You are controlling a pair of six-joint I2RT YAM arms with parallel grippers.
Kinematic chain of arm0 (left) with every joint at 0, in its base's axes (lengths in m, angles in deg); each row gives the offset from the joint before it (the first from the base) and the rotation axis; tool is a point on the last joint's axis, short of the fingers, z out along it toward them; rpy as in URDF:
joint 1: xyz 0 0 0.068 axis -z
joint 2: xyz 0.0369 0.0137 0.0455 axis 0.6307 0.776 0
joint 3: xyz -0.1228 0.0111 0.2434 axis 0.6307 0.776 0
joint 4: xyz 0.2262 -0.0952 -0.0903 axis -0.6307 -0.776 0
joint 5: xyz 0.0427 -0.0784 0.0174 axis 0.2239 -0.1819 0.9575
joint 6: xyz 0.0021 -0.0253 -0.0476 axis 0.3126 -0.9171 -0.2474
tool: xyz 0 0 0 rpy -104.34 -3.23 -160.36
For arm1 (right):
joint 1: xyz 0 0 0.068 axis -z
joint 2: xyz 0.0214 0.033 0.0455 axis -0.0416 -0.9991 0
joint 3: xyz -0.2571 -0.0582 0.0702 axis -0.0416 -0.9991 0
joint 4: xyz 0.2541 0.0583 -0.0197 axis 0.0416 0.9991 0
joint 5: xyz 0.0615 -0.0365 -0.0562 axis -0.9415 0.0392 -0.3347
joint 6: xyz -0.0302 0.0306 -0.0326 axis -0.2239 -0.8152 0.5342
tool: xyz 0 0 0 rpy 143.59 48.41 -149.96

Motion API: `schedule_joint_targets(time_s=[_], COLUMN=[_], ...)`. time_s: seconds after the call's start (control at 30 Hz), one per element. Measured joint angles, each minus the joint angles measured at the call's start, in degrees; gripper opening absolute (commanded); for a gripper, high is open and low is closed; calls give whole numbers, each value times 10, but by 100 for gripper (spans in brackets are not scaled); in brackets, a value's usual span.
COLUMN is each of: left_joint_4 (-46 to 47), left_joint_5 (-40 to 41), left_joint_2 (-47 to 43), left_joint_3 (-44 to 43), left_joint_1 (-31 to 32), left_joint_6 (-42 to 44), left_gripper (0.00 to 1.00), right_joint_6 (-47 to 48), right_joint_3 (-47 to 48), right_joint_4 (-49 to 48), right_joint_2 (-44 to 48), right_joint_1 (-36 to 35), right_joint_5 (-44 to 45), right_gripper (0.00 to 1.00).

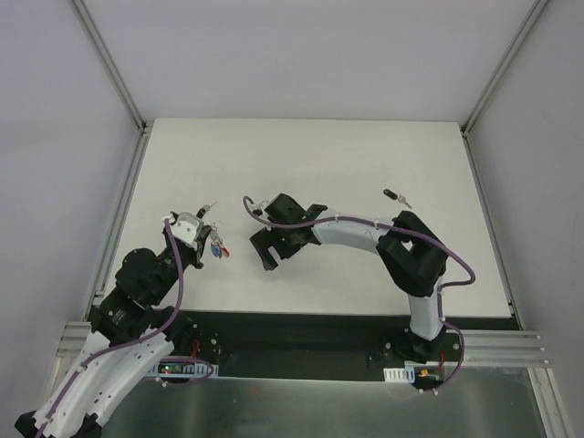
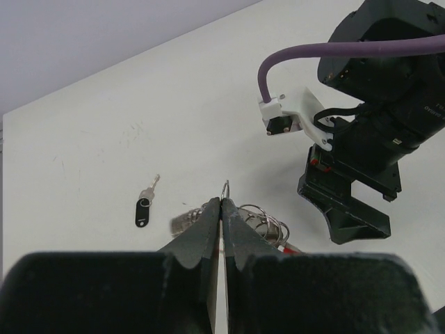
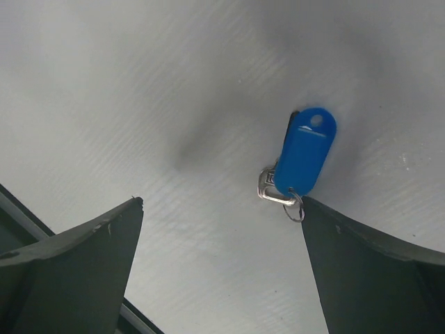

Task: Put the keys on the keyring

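My left gripper [image 2: 222,202] is shut on a thin silver ring of the keyring [image 2: 268,223]. Its coiled silver rings and a red sliver [image 2: 290,245] show just past the right finger. In the top view the left gripper [image 1: 206,239] has small red and blue bits [image 1: 218,247] beside it. The blue-headed key [image 3: 304,154] lies flat on the table, its small ring touching the tip of my right finger [image 3: 348,250]. My right gripper [image 3: 221,200] is open and empty above the table, and in the top view [image 1: 266,253] it sits just right of the left gripper.
A small black-headed key [image 2: 142,209] lies on the table left of my left fingers and also shows in the top view [image 1: 212,206]. Another dark key [image 1: 395,195] lies at the far right. The right arm [image 2: 375,125] stands close ahead of the left gripper.
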Motion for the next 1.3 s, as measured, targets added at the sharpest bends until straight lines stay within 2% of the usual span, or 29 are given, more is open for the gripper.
schedule_joint_targets(time_s=[0.43,0.83,1.3], left_joint_4=[-1,-2,-5], left_joint_5=[-9,-22,-42], left_joint_2=[-5,-5,5], left_joint_3=[1,1,1], left_joint_1=[-21,-36,-50], left_joint_6=[0,-3,-5], left_gripper=[0,0,0], right_joint_6=[-16,26,27], right_joint_3=[45,130,141], right_joint_4=[19,25,26], right_joint_2=[-5,-21,-88], right_joint_1=[-42,-4,-6], right_joint_5=[-17,-24,-57], right_gripper=[99,99,99])
